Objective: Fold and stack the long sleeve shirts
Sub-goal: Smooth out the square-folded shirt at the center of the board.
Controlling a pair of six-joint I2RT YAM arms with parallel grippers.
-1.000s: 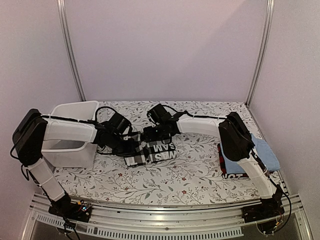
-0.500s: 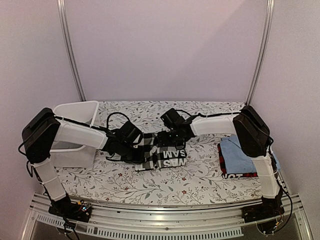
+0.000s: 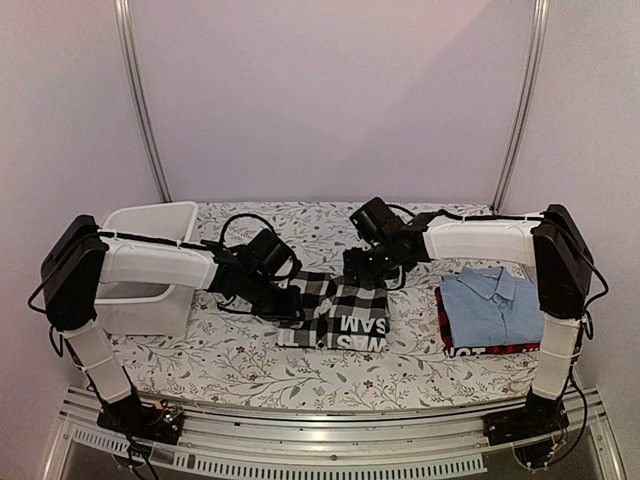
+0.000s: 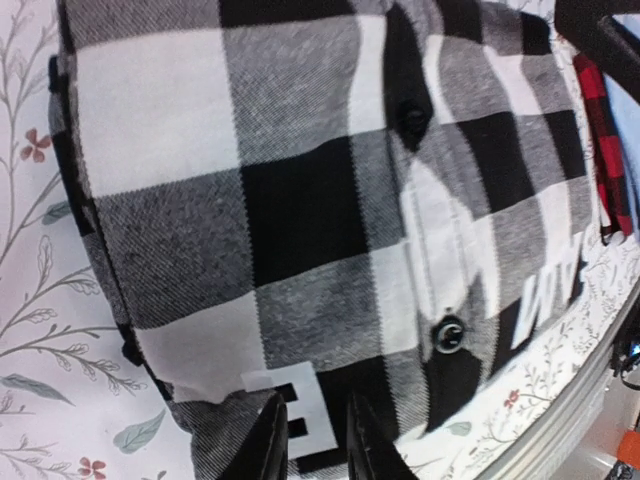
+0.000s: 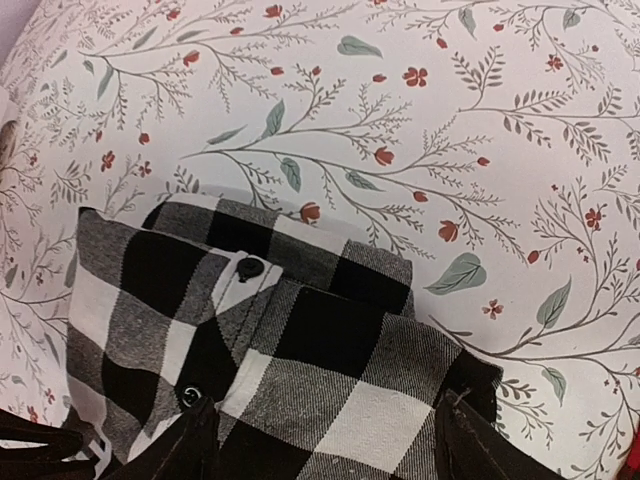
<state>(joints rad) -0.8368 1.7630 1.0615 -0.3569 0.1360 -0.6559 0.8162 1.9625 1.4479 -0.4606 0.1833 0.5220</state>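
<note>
The black-and-white checked shirt [image 3: 345,312] lies folded at mid-table, its white lettering on the near edge. My left gripper [image 3: 293,303] is at the shirt's left edge. In the left wrist view its fingers [image 4: 268,440] stand close together on a fold of the checked cloth [image 4: 300,200]. My right gripper [image 3: 362,266] is at the shirt's far edge. In the right wrist view it [image 5: 330,445] is wide open over the cloth [image 5: 330,350]. The light blue collared shirt [image 3: 492,298] lies folded on the red-and-black shirt [image 3: 446,328] at the right.
A white plastic tub [image 3: 140,262] stands at the left, behind my left arm. The table wears a floral cloth [image 3: 250,358]. A metal rail [image 3: 330,425] runs along the near edge. Purple walls close in the back and both sides.
Both arms have swung right, taking the checked shirt from centre-left towards the stack. It now lies flatter. My right arm has moved off the light blue shirt, leaving most of it in view.
</note>
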